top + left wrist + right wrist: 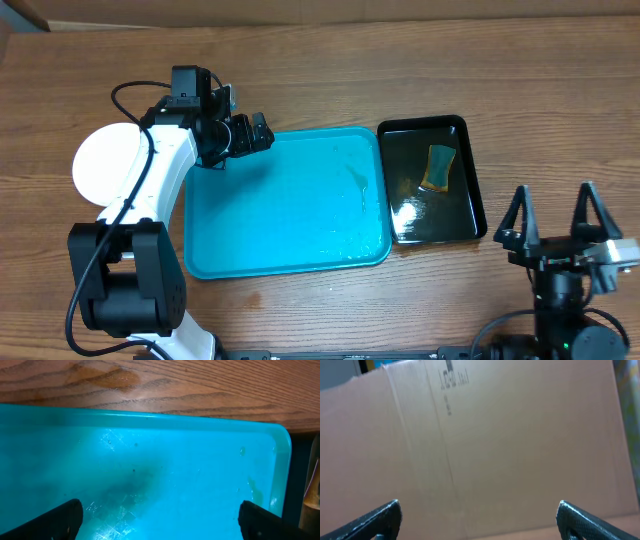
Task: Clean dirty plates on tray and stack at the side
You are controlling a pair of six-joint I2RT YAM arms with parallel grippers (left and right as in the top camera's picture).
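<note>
The turquoise tray [290, 215] lies mid-table with no plates on it, only wet smears near its right side; it fills the left wrist view [165, 465]. White plates [105, 160] sit stacked on the table left of the tray, partly hidden by my left arm; I cannot tell how many. My left gripper [250, 133] is open and empty over the tray's far left corner, and its fingertips show in the left wrist view [160, 520]. My right gripper [553, 213] is open and empty at the near right, off the tray, and its wrist view [480, 517] faces a cardboard wall.
A glossy black tray [470, 200] with water and a yellow-green sponge [438, 167] stands right of the turquoise tray. Bare wooden table surrounds both. A brown cardboard wall [510, 435] stands behind the table.
</note>
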